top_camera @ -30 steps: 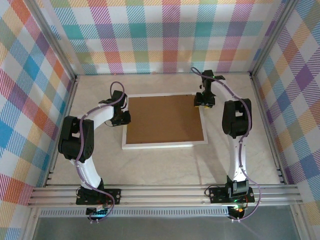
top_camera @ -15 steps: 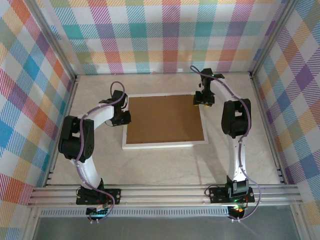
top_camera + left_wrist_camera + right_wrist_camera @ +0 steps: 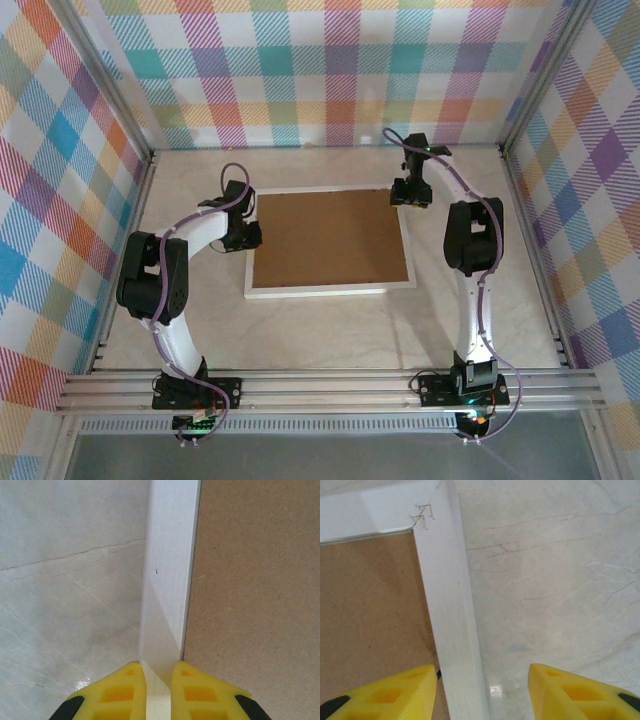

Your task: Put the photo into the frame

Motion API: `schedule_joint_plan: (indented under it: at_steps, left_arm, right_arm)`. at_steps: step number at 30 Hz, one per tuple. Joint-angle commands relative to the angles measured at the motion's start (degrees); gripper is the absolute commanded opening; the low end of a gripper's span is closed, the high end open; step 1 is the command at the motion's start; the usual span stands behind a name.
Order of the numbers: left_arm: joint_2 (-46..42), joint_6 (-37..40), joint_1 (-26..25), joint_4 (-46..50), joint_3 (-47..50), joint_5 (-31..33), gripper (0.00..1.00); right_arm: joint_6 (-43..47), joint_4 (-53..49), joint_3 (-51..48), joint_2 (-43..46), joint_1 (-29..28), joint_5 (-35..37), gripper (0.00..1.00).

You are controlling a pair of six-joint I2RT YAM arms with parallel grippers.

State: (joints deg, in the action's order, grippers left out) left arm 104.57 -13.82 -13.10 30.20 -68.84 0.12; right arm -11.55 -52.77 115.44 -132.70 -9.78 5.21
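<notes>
one frame (image 3: 330,290), one backing board (image 3: 330,238)

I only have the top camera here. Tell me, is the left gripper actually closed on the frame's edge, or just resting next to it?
Observer: Closed on it. In the left wrist view the left gripper has the white left rail of the frame pinched between its yellow fingers.
Operator: And the right one?
Observer: The right gripper is open and straddles the right rail near the far corner, with one finger over the brown backing board and the other over the table.
Operator: Anything odd at that corner?
Observer: What look like small staples cross the mitre joint.
</notes>
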Motion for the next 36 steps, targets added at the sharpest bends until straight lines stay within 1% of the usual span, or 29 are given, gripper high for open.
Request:
schedule_joint_plan:
  at_steps: [1, 10, 16, 22, 27, 30, 36]
  left_arm:
    - [1.3, 0.3, -1.4, 1.9, -0.9, -1.3, 0.13]
    - [1.3, 0.2, -1.4, 1.9, -0.9, -1.4, 0.13]
    - [1.3, 0.1, -1.4, 1.8, -0.9, -1.5, 0.13]
    - [1.3, 0.1, -1.4, 1.7, -1.0, -2.0, 0.13]
    - [1.4, 0.0, -1.5, 1.4, -1.2, -3.1, 0.11]
    - [1.4, 0.1, -1.6, 1.2, -1.2, -3.4, 0.11]
    - [1.5, 0.1, -1.7, 1.1, -1.2, -3.6, 0.11]
  right_arm:
    - [-0.7, 0.7, -0.5, 1.9, 0.3, 0.6, 0.52]
    - [-0.8, 1.2, -3.4, 1.5, 0.6, 0.6, 0.52]
    - [-1.1, 0.5, -3.4, -0.9, 0.6, -3.3, 0.52]
    - [-2.4, -0.5, -5.7, -3.0, -1.8, -5.8, 0.52]
    - [-3.1, -2.5, -4.1, -5.0, -5.6, -5.1, 0.51]
    - [-3.5, -3.7, -2.1, -6.2, -6.5, -4.7, 0.52]
    - [-4.3, -3.7, -1.2, -7.9, -7.4, -7.4, 0.51]
